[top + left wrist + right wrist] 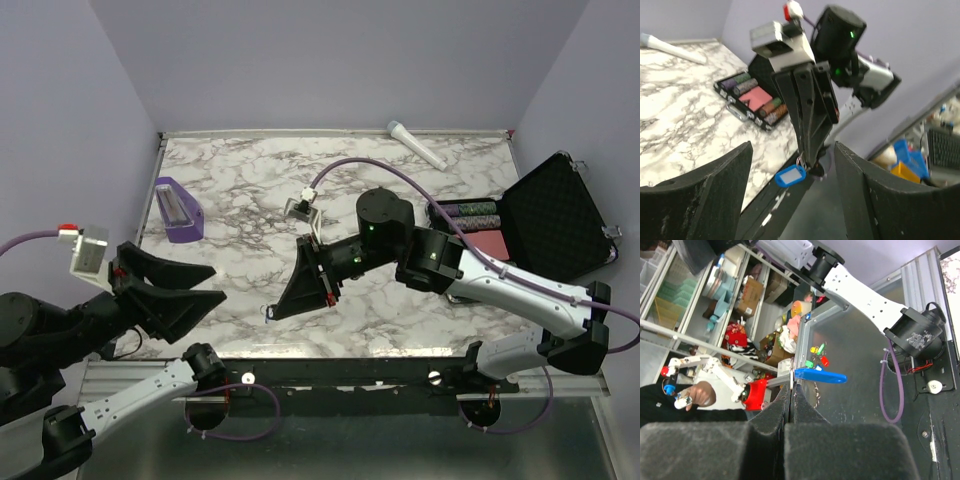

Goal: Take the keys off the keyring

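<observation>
My right gripper point(277, 308) is shut and held above the table's front edge. It pinches the metal end of the keyring; the blue oval tag point(268, 313) hangs from its tips. In the left wrist view the blue tag point(790, 176) dangles under the right gripper's fingertips point(807, 161), with thin wire loops point(801, 161) at the pinch. In the right wrist view the tag point(820, 375) sticks out edge-on to the right of my shut right gripper point(791, 389). The silver key cannot be made out. My left gripper point(218, 285) point(792, 150) is open and empty, its jaws facing the tag from the left.
A purple wedge-shaped block point(177, 210) lies at the left of the marble table point(240, 170). An open black case point(545, 215) with poker chips point(752, 95) stands at the right. A white tube point(417, 145) lies at the back.
</observation>
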`<action>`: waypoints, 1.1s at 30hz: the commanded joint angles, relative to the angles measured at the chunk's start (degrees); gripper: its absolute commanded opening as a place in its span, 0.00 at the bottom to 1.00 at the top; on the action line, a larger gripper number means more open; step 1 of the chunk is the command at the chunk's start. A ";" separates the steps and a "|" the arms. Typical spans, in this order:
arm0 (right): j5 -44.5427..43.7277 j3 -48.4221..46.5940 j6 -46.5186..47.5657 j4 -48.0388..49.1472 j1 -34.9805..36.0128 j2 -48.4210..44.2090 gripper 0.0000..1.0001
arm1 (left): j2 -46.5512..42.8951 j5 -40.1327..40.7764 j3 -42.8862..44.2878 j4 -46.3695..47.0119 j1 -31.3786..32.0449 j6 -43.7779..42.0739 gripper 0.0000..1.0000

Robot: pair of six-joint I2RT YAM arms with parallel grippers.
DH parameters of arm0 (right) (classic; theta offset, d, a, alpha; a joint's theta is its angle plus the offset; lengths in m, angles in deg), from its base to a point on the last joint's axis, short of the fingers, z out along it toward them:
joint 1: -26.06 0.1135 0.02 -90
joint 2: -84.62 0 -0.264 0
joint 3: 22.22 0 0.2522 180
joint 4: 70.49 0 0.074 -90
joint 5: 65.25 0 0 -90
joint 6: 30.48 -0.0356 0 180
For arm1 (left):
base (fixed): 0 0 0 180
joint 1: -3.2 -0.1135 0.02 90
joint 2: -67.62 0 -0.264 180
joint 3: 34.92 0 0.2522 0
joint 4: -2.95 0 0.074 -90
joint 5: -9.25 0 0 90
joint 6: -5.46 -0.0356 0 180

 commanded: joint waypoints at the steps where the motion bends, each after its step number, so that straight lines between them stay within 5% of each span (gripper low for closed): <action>1: 6.39 -4.33 5.17 -8.58 0.37 1.85 0.01 | 4.75 -15.68 1.37 -5.98 -0.29 -9.31 0.74; 14: 5.96 -7.85 9.67 -17.56 0.37 2.73 0.01 | 12.84 -29.49 4.00 -7.20 -0.37 -14.94 0.65; 33: 5.26 -7.41 10.63 -18.26 0.46 0.89 0.01 | 19.09 -29.94 3.48 -11.60 -0.38 -15.29 0.49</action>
